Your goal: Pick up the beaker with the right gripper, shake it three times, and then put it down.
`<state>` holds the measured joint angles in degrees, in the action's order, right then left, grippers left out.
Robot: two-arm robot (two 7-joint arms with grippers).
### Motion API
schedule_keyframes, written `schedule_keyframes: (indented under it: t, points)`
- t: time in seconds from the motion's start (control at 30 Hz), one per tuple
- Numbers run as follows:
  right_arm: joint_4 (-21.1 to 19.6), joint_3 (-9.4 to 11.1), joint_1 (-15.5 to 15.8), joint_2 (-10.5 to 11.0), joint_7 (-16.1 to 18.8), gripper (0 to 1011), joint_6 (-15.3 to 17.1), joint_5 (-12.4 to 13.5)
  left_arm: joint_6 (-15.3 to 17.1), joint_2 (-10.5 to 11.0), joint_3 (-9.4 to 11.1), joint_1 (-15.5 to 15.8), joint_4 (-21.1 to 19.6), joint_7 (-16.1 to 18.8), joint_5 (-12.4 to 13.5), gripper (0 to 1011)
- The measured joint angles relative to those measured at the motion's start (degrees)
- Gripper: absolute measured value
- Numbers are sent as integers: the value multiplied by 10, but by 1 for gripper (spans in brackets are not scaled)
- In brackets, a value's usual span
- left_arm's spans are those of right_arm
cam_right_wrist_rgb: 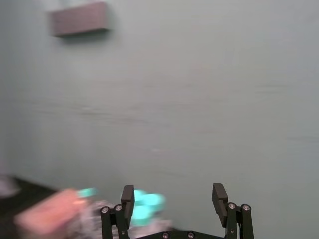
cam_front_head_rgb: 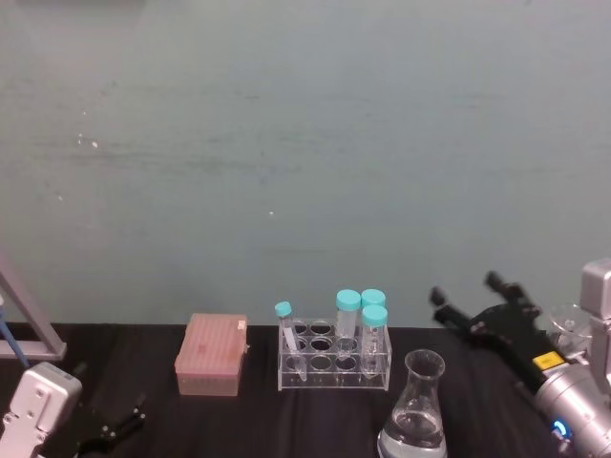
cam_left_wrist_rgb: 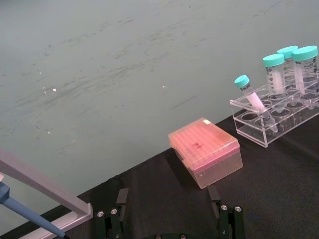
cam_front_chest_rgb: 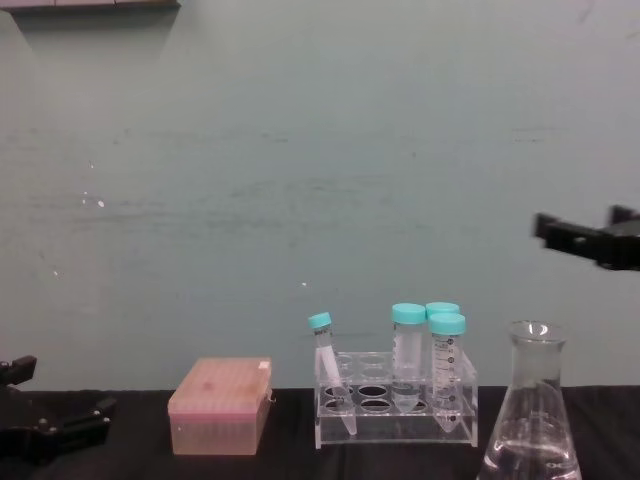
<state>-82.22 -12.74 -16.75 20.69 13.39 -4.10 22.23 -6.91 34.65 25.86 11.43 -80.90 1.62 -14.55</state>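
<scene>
The beaker (cam_front_head_rgb: 420, 405) is a clear glass flask with a little liquid in it. It stands on the black table at the front right, just right of the tube rack (cam_front_head_rgb: 334, 358). In the chest view the beaker (cam_front_chest_rgb: 530, 420) is at the lower right. My right gripper (cam_front_head_rgb: 467, 286) is open and holds nothing; it hovers to the right of the beaker and behind it. In the chest view the right gripper (cam_front_chest_rgb: 580, 222) hangs well above the beaker's rim. Its wrist view shows the right gripper (cam_right_wrist_rgb: 173, 195) with jaws wide apart. My left gripper (cam_front_head_rgb: 110, 425) rests open at the front left.
A pink lidded box (cam_front_head_rgb: 212, 355) sits left of the clear tube rack (cam_front_chest_rgb: 395, 400), which holds teal-capped tubes (cam_left_wrist_rgb: 289, 64). A grey frame (cam_front_head_rgb: 29, 320) and a blue pipette stand at the far left. A teal wall rises just behind the table.
</scene>
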Motion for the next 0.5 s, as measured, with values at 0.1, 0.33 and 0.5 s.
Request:
schedule_keyframes:
  t: [0.1,0.33,0.5]
  points:
    - [-4,13,8,-7,-64,1000,5,-40,0,0,0,0,0,0,0,1000]
    - [3,29,31,-9,-115,1000,43,-76,0,0,0,0,0,0,0,1000]
    - [12,36,45,-10,-118,1000,56,-84,0,0,0,0,0,0,0,1000]
